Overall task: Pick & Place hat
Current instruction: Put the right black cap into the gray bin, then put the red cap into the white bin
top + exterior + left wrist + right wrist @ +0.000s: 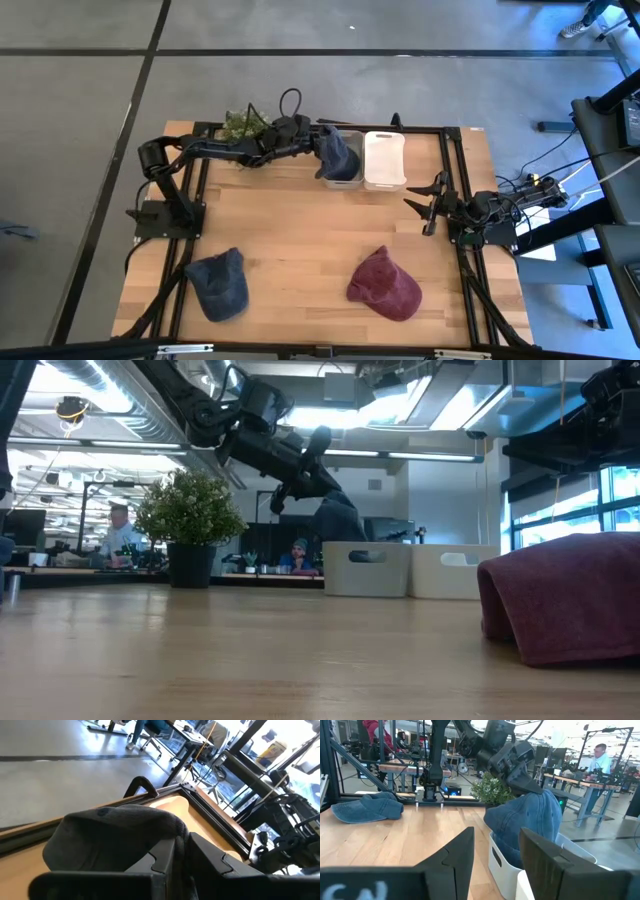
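My left gripper (322, 140) reaches from the table's left to the far side and is shut on a dark blue hat (338, 153). The hat hangs over the grey bin (350, 172). In the low view its lower end (340, 530) dips behind that bin's rim (365, 546). A second blue hat (220, 283) lies flat near the table's near left corner. A maroon hat (385, 285) lies near the near edge, right of the middle. My right gripper (430, 203) waits open at the table's right side, touching nothing. My left gripper pinches the dark blue hat between its two fingers (165, 860) at the hat's upper part (536, 790). The fingers slant down from the table's left. The hat hangs slack below them, its crown (520, 825) sagging into the grey bin.
A white bin (385, 160) stands right beside the grey one at the far edge. A potted plant (240, 125) sits at the far left corner, behind my left arm. Bare wood lies in the middle of the table (310, 230). People sit in the room beyond.
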You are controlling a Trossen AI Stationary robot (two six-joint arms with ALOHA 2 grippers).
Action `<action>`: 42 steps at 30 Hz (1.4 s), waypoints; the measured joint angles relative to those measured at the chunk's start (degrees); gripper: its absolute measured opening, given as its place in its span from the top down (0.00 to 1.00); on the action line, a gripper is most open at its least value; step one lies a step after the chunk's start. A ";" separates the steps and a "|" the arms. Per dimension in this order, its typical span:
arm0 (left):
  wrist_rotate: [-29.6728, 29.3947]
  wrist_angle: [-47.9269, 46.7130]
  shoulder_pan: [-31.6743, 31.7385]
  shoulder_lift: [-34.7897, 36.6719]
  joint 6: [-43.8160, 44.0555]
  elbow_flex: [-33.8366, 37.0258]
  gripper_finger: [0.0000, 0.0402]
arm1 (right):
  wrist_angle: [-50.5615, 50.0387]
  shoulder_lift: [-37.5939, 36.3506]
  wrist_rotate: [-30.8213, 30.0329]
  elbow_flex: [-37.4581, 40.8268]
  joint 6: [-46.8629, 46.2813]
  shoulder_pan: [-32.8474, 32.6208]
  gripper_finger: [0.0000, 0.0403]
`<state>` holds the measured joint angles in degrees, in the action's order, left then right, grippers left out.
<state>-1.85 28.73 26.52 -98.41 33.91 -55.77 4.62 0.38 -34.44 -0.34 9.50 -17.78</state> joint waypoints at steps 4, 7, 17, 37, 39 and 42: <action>0.00 0.00 0.00 0.00 -0.36 0.00 0.87 | -0.01 0.00 0.00 -0.02 0.00 0.00 0.61; 0.58 0.00 0.24 0.01 -0.23 0.00 0.83 | 0.00 0.00 0.00 0.00 0.00 -0.02 0.61; 3.70 -0.24 0.26 1.19 -4.04 0.00 0.59 | 0.00 0.00 0.00 -0.01 -0.22 0.00 0.61; 20.11 -2.07 -2.66 9.90 -21.14 0.00 0.51 | -24.97 32.03 15.39 -25.12 -25.44 -0.04 0.61; 20.02 -2.11 -4.11 9.90 -23.24 0.00 0.51 | -29.83 39.74 18.27 -30.03 -29.75 -0.11 0.61; 19.98 -2.04 -6.37 9.90 -26.07 0.00 0.51 | -36.65 49.80 23.62 -35.44 -38.13 -0.12 0.61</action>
<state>18.13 26.69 20.16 -88.51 7.84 -55.77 -32.03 50.18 -10.81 -35.78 -28.63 -17.90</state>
